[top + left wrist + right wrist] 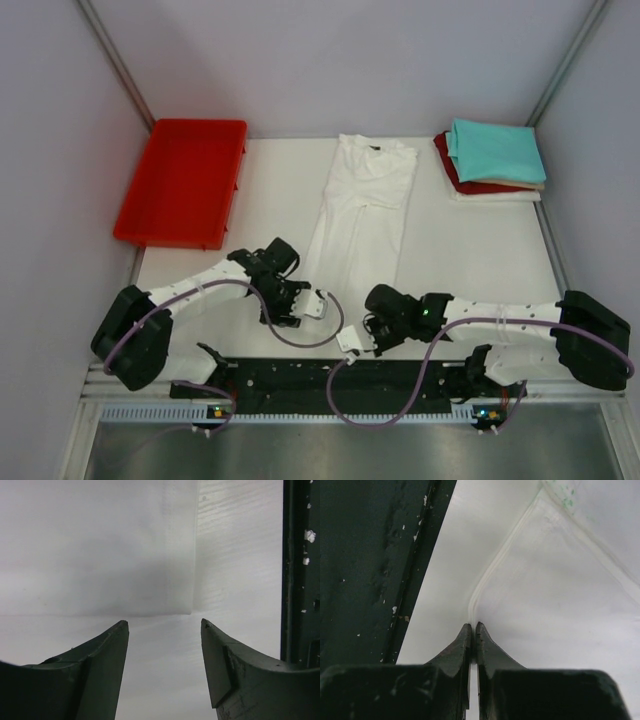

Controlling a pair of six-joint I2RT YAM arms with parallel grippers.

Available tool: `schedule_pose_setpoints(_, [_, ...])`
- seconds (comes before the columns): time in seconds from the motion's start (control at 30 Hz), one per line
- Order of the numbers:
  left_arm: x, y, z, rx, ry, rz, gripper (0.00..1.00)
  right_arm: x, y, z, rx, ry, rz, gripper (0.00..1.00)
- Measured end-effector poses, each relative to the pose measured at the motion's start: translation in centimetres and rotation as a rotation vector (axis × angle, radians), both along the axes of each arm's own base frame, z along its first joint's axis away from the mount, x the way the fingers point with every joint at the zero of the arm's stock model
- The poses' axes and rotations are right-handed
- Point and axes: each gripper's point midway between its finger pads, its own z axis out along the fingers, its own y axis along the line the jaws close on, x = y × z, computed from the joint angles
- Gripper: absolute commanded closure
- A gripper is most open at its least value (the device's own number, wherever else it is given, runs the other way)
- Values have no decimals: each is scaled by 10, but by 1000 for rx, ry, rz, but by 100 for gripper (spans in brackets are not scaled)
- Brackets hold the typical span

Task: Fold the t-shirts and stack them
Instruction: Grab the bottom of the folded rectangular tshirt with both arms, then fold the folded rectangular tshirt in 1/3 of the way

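Observation:
A white t-shirt (365,200) lies folded into a long strip down the middle of the table, neck at the far end. My left gripper (322,305) hovers at its near left corner. In the left wrist view its jaws (165,623) stand open and empty, with the shirt's edge (100,555) just ahead. My right gripper (348,342) is at the near right corner. In the right wrist view it (473,624) is shut, and the shirt's hem (485,580) runs straight into its tips. Folded t-shirts are stacked at the back right: teal (495,150) on top, then dark red (480,185) and cream (500,196).
A red plastic tray (183,180) sits at the back left. The dark base rail (340,375) runs along the near table edge, close beside both grippers (297,580) (370,555). Pale walls close in the table on the left, right and back.

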Motion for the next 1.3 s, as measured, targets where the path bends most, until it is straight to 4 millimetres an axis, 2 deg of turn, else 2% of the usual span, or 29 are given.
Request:
schedule_pose_setpoints(0.17, [5, -9, -6, -39, -44, -33, 35, -2, -6, -3, -24, 5, 5, 100])
schedule_pose_setpoints(0.43, [-8, -25, -6, -80, -31, -98, 36, -4, -11, -5, -47, 7, 20, 100])
schedule_pose_setpoints(0.6, [-7, -25, -17, -49, -36, -103, 40, -7, -16, -9, -64, 15, 29, 100])
schedule_pose_setpoints(0.67, [-2, -27, -19, -35, -38, -103, 49, -7, -16, -9, -65, 16, 28, 100])
schedule_pose_setpoints(0.83, [2, -35, -20, -44, -49, -109, 100, -6, -17, -9, -63, 19, 15, 100])
schedule_pose_setpoints(1.0, [1, -39, -18, -62, -34, -85, 100, -1, -20, -1, -38, 23, -14, 100])
schedule_pose_setpoints(1.07, [0, -40, -16, -62, -19, -62, 100, 8, -21, 9, 8, 20, -62, 100])
schedule_pose_setpoints(1.17, [3, -41, -5, -53, 7, -16, 100, 36, -23, 33, 125, -4, -193, 100])
schedule_pose_setpoints(1.23, [16, -49, 11, -63, 24, 35, 100, 63, -25, 51, 204, -33, -290, 100])
schedule_pose_setpoints(1.3, [43, -62, 30, -89, 17, 105, 100, 86, -27, 65, 256, -58, -364, 100])
